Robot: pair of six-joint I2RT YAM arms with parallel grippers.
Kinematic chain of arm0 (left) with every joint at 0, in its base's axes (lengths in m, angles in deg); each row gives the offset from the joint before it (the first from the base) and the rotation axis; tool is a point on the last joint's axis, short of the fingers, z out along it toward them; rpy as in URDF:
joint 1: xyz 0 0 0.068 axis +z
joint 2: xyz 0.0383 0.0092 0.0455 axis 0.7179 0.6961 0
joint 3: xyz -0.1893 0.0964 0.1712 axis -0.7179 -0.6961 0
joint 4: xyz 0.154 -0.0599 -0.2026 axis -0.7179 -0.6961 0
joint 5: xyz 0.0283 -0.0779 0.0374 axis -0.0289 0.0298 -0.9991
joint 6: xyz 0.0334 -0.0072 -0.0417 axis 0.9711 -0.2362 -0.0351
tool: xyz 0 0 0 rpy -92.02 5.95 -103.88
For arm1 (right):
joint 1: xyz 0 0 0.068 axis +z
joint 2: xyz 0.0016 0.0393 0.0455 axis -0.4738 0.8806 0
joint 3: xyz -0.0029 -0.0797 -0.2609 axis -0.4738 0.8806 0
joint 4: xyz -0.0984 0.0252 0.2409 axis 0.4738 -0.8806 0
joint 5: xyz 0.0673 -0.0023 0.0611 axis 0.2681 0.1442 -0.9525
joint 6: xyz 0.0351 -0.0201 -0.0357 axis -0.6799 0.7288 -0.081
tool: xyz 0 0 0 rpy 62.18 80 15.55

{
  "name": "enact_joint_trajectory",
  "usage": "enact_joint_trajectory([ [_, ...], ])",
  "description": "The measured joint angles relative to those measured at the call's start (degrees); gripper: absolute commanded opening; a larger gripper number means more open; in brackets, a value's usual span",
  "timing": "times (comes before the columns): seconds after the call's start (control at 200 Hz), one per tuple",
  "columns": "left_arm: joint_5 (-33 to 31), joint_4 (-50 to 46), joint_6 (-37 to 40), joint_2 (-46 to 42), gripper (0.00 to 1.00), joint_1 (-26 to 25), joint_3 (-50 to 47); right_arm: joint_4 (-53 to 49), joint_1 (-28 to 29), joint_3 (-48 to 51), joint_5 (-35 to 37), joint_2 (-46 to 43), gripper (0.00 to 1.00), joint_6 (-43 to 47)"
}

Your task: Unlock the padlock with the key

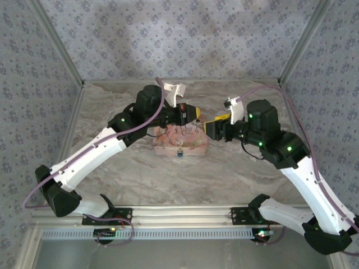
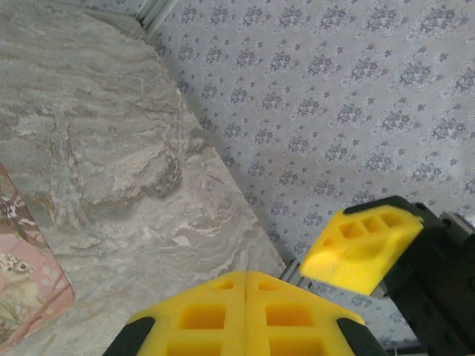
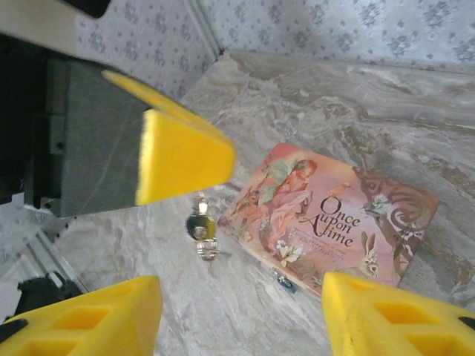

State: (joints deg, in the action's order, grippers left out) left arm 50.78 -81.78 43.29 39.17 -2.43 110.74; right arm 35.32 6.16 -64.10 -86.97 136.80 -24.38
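Tabletop (image 1: 140,174) with a grey marble pattern, walled in by floral wallpaper. Two robot arms reach in from the near edge and meet over the middle.

A pink box (image 3: 334,215) printed with fairy-tale pictures and the title "Once Upon a Time" lies flat at the centre of the table. The padlock (image 1: 180,152), a tiny blue-and-silver speck, sits against the middle of the box's near edge. It is too small to tell which way it points.

The left gripper (image 1: 197,114) hovers above the far side of the box, pointing right. Its yellow pads (image 2: 245,311) are pressed tightly together. In the right wrist view, the key (image 3: 202,230), a small pale metal piece, hangs just under the tip of those pads. Its top end meets their lower edge, so they appear to pinch it. Its long axis runs straight up and down, with the lower end pointing at the bare table just left of the box.

The right gripper (image 1: 212,126) faces the left one from just beside it, pointing left. Its two yellow fingers are spread wide apart with nothing between them.
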Motion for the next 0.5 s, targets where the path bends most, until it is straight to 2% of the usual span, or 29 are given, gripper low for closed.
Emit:
enact_joint_trajectory([
  [0.235,0.04,0.46,4.42,-2.27,0.0,2.19,0.0,6.05,-5.51,5.29,-3.74,-2.47,0.67,-3.63],
  [0.4,-0.17,0.98,8.41,-3.26,0.0,2.99,0.0,14.64,-8.2,15.78,-6.19,-4.04,0.63,-5.88],
  [0.505,-0.2,1.57,10.1,-3.32,0.0,3.45,0.39,17.94,-11.13,19.17,-9.07,-3.76,0.66,-9.2],
])
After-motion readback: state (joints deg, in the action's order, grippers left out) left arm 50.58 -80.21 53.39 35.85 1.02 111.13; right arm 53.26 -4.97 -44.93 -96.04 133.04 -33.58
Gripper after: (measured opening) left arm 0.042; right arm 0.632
